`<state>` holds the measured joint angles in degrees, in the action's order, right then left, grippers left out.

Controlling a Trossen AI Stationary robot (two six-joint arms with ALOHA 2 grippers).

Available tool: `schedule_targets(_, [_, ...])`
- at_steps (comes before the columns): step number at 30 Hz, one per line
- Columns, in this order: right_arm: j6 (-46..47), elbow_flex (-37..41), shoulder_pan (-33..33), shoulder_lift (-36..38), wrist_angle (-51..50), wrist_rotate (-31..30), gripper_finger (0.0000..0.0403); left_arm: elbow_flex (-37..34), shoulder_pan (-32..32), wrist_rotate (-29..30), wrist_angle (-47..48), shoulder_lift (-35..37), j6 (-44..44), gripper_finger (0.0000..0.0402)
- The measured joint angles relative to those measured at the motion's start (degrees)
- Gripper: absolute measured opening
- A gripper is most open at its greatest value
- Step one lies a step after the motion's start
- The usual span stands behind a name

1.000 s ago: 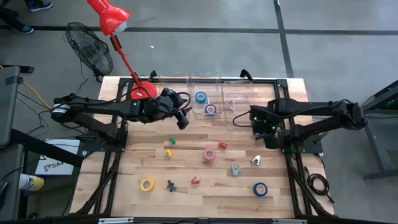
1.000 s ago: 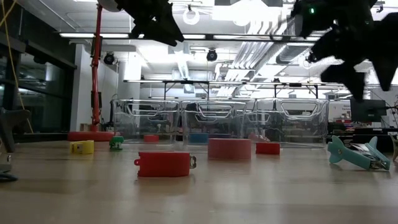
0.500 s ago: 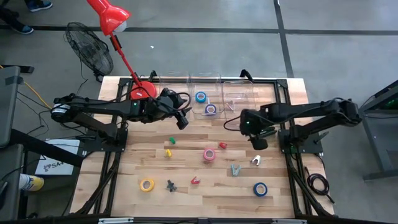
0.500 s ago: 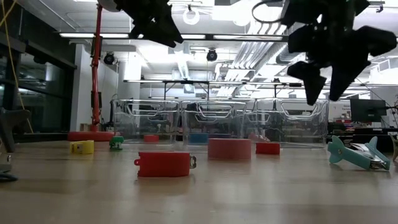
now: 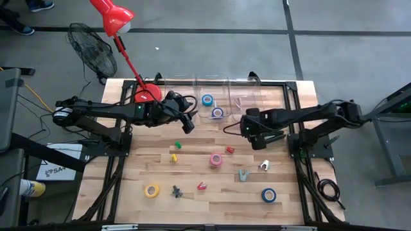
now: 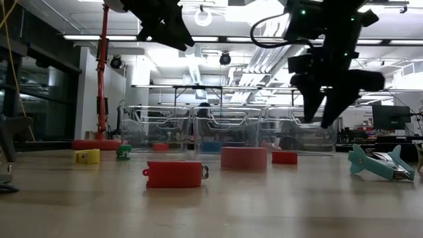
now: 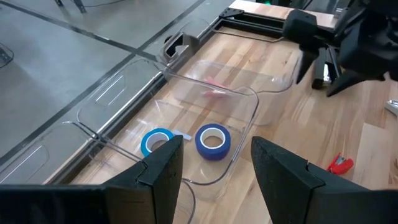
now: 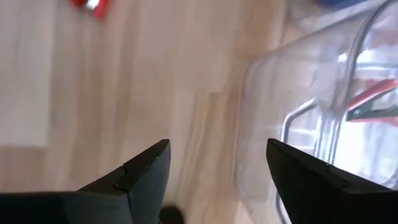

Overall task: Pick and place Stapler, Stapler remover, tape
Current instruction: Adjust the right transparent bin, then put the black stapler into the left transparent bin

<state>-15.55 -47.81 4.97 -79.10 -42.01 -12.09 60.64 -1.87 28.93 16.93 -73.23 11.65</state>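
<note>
- The right end effector (image 5: 252,131) hangs above the counter (image 5: 282,205) just in front of the clear bins (image 5: 241,102), fingers apart, holding nothing.
- The left end effector (image 5: 188,122) hovers near the bin holding two blue tape rolls (image 7: 212,140), fingers apart and empty.
- On the counter lie a pink tape roll (image 5: 216,159), a yellow tape roll (image 5: 151,190) and a blue tape roll (image 5: 268,195), well apart from one another.
- A small red piece (image 5: 230,149) sits near the pink roll; a teal piece (image 5: 243,174) lies between the pink and blue rolls.
- A red lamp base (image 5: 147,94) stands at the counter's far left corner.
</note>
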Motion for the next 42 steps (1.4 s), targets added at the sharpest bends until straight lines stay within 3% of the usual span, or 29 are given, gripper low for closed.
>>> schedule_targets(7, [2.6,0.0,2.7,-1.4,7.3,-3.0,0.0257,0.0,0.0,0.0,0.0,0.0,0.0,0.0186])
schedule_targets(13, [3.8,-1.5,4.1,-1.2,6.3,-0.9,0.0257,0.0,0.0,0.0,0.0,0.0,0.1,0.0186])
schedule_targets(20, [4.4,-8.5,3.9,-1.1,-2.4,1.6,0.0257,0.0,0.0,0.0,0.0,0.0,0.2,0.0186])
schedule_targets(27, [5.4,-13.0,3.9,-1.1,-18.1,3.6,0.0257,0.0,0.0,0.2,0.0,0.0,0.2,0.0186])
schedule_targets(33, [9.4,-10.7,3.9,-1.1,-30.1,6.3,0.0257,0.0,0.0,0.2,0.0,0.0,0.2,0.0186])
schedule_targets(42, [12.4,-2.8,3.9,2.8,-31.3,10.9,0.0258,0.0,0.0,0.1,0.0,0.0,0.2,0.0186])
